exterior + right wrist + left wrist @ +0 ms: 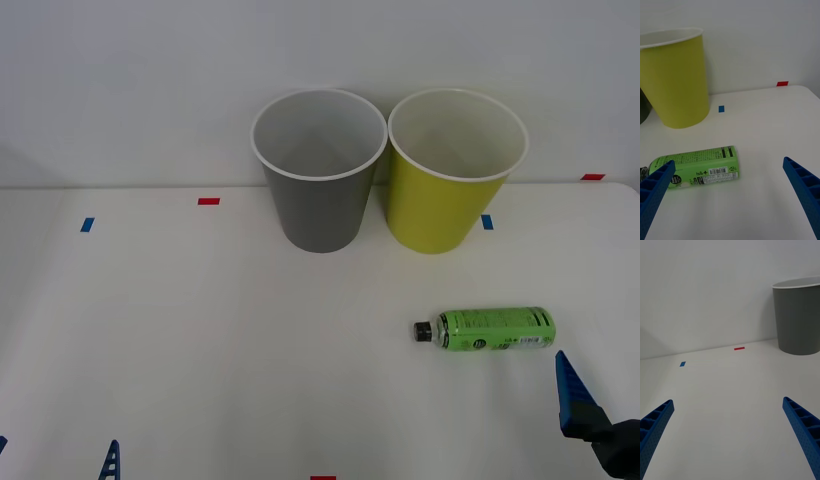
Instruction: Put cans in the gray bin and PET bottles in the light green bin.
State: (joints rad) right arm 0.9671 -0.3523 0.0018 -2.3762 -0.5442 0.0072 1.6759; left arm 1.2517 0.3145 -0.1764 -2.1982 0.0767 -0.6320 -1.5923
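Lying on its side near the light green bin (455,190), the PET bottle (488,329) sits just beyond the right gripper (730,198), fingers spread wide.

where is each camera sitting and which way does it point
Front view: above the arms, looking forward and down at the table; right gripper at the lower right, left gripper at the bottom left.
Right wrist view: on the right wrist, facing the bottle and light green bin; open blue fingers.
Left wrist view: on the left wrist, facing the gray bin; open fingers.
All views share the table; front and right wrist share the bottle.
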